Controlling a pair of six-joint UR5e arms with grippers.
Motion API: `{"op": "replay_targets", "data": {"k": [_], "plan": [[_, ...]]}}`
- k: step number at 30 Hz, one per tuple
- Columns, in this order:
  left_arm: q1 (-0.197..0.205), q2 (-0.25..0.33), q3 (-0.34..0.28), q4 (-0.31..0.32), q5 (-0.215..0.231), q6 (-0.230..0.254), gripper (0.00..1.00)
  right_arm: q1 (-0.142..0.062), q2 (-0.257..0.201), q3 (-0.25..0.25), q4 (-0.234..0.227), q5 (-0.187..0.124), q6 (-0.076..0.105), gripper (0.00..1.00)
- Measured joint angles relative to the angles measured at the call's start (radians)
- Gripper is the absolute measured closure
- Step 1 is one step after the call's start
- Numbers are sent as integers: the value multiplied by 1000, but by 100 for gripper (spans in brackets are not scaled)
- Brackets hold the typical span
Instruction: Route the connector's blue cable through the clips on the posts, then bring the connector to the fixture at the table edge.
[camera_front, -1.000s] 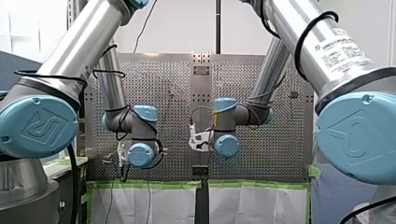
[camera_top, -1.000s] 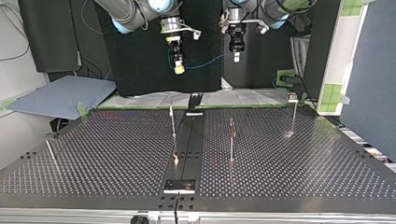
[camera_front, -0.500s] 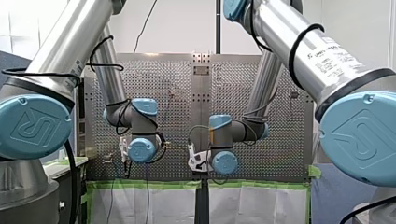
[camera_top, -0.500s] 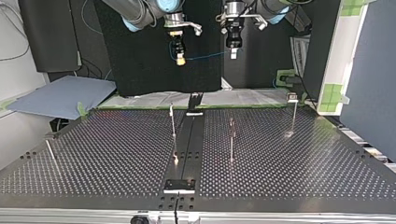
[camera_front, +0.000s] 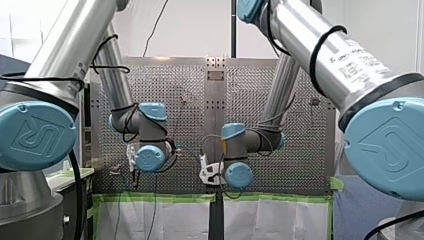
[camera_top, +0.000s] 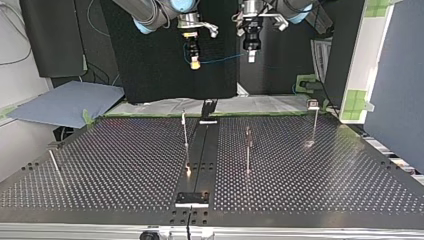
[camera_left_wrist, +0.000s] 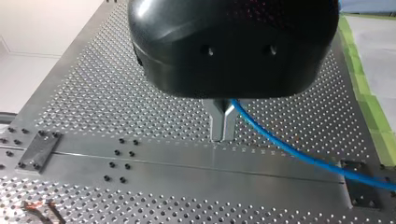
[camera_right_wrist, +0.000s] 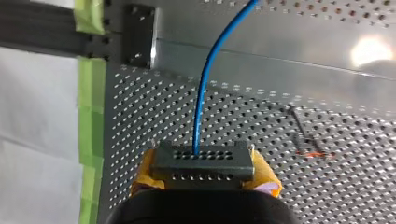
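My right gripper (camera_top: 194, 61) was pinching the dark grey block connector with rows of small holes (camera_right_wrist: 201, 161) between its yellow pads (camera_right_wrist: 264, 176). My left gripper (camera_top: 251, 56) had its two thin metal fingers (camera_left_wrist: 215, 121) pressed together on the thin blue cable (camera_top: 222, 60). The cable hung in a short line between the two grippers. Both grippers were high in the air over the far edge of the silver table full of holes (camera_top: 125, 165). They were well apart from the thin metal posts (camera_top: 247, 150) standing below. No clip held the cable yet. I think the good way was to keep the cable a little tight and bring both grippers down together. Then the cable could slide sideways into the first clip without bending the post or pulling the connector loose.
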Motion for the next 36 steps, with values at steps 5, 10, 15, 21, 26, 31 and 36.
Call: {"op": "replay_targets", "data": {"k": [5, 10, 15, 21, 26, 31, 36], "plan": [[10, 46, 0, -44, -2, -5, 100, 2, -48, -18, 18, -30, 48, 100], [21, 90, 9, -87, -4, -20, 100, -1, -91, -42, 49, -38, 91, 100], [31, 132, 37, -130, -12, -16, 100, -7, -133, -48, 62, -41, 109, 100], [38, 183, 64, -177, -14, -18, 100, -21, -169, -55, 68, -42, 108, 100], [48, 220, 82, -208, -16, -23, 100, -35, -174, -64, 70, -44, 107, 100], [59, 241, 100, -251, -32, -20, 100, -49, -176, -78, 79, -47, 106, 100], [67, 243, 106, -269, -40, -6, 100, -63, -178, -100, 100, -58, 103, 100]]}}
